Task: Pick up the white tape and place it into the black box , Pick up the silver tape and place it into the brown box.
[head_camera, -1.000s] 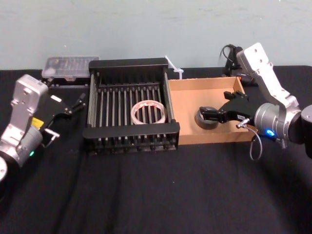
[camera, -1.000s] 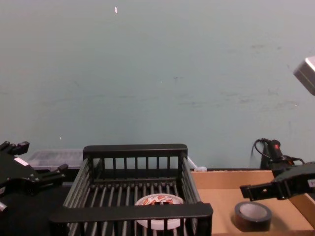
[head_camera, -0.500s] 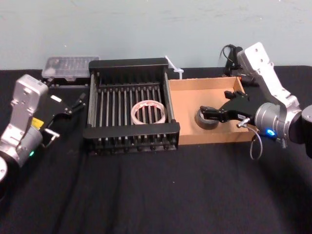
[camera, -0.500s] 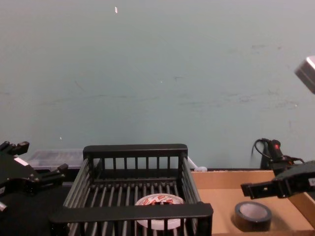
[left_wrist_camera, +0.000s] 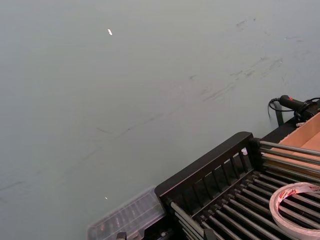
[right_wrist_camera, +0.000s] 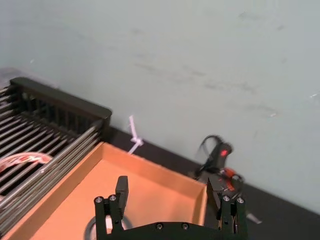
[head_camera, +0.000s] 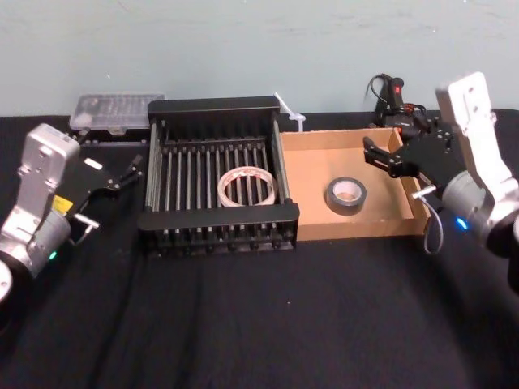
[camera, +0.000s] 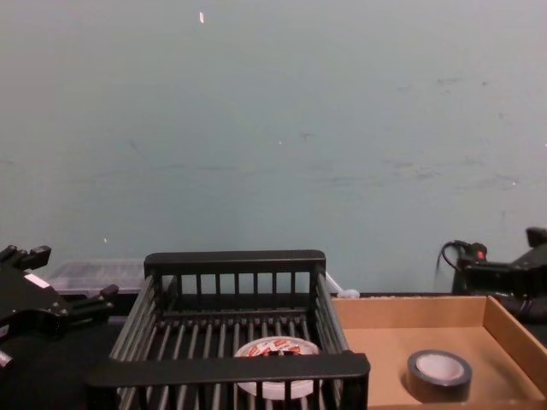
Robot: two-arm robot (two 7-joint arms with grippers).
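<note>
Head view: the left gripper is hovering at the left edge of the frame, beside the black box, with its fingers spread and nothing between them. The white tape is lying flat on the slatted floor of the black box, near frame centre. The silver tape is lying flat on the floor of the brown box, right of centre. The right gripper is hanging over the far right corner of the brown box, apart from the silver tape, fingers spread and empty.

Chest view: the white tape is showing behind the near rim of the black box at lower centre. The silver tape is resting in the brown box at lower right. The left gripper is sitting at the lower left edge, the right gripper at the right edge.

Left wrist view: the white tape is lying on the bars of the black box, with the brown box just beyond.

Right wrist view: the right gripper is holding its fingers wide apart above the brown box. An edge of the silver tape is showing beneath one finger. The white tape is lying in the black box.
</note>
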